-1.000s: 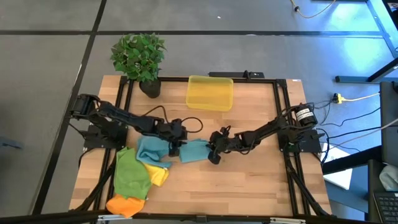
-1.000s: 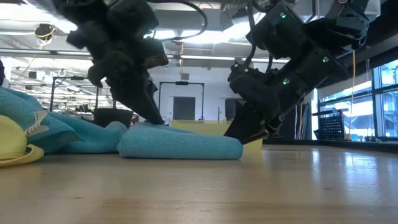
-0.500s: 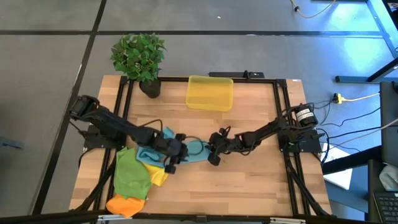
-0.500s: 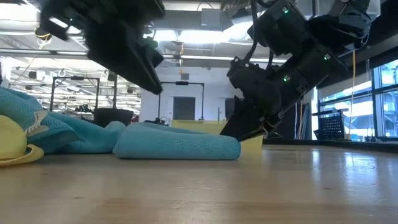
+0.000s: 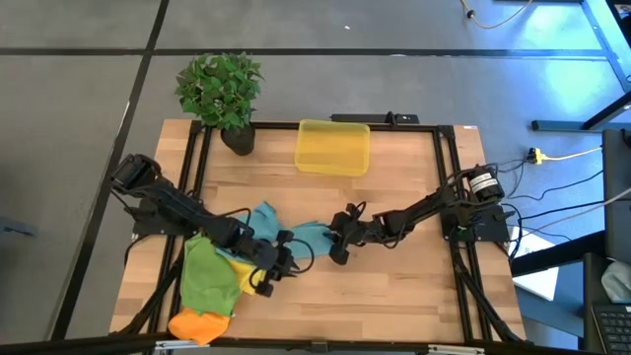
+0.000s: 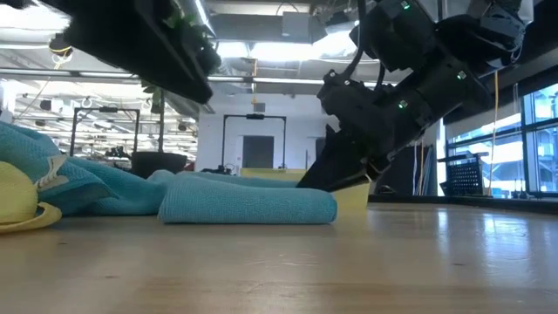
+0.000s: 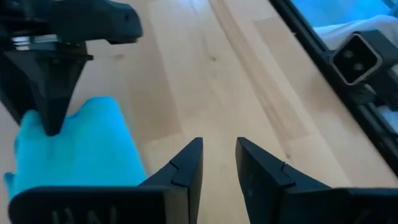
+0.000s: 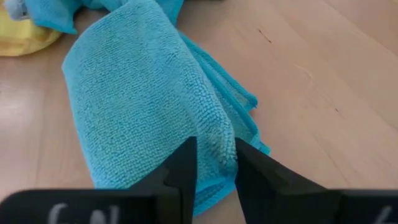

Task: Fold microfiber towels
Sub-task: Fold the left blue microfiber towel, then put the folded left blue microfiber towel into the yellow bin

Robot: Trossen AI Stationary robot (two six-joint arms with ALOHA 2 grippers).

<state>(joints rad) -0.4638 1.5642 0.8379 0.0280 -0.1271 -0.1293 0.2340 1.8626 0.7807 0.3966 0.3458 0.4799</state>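
On the left, a heap of soft green, yellow & orange microfiber cloths [image 5: 212, 286] is waiting on the pale wooden surface [image 5: 394, 296]. The left claw [image 5: 268, 281] is now hanging over bare wood to the right of that heap w/ its fingers a little apart & nothing between them. A sec ago it was sitting on the soft teal-blue microfiber cloth [image 5: 296, 237]; it has let go & pulled back toward the front. So I think this fold is laid down & the left arm is getting out of the way.

In the middle, the teal-blue cloth is lying doubled over. On its right end, the right claw [image 5: 338, 247] is still pinching the folded edge, low on the surface.

At the back are a clear yellow plastic bin [image 5: 333, 147] & a leafy green potted plant [image 5: 220, 91]. Behind the surface is a big bright room w/ ceiling lights.
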